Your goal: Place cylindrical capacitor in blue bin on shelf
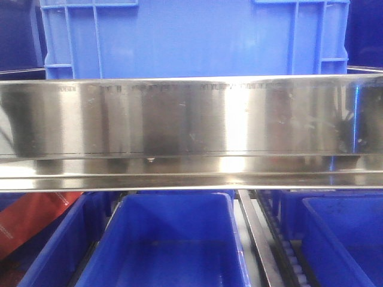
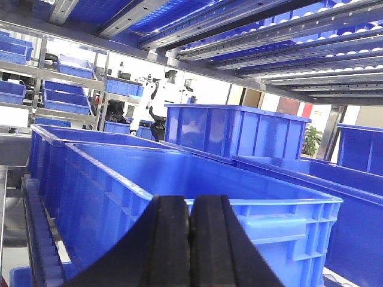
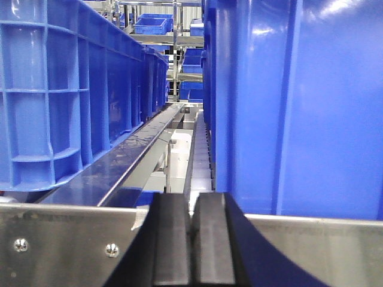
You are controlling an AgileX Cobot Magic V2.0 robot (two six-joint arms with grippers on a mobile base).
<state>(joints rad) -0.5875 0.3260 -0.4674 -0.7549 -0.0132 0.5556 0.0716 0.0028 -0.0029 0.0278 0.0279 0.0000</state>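
Both hands shut and empty at the steel shelf (image 1: 191, 119), no capacitor in our sight.

From the front we face the shelf's broad reflective rail, a blue bin (image 1: 173, 239) open and bare below it and a larger blue crate (image 1: 191, 36) above. Our left hand (image 2: 190, 251) has its black fingers pressed together, holding nothing, just before a blue bin's rim (image 2: 281, 206). Our right hand (image 3: 190, 245) is likewise closed on nothing (a riveted steel rail (image 3: 66, 239) beside it), between two blue bin walls (image 3: 66, 89).
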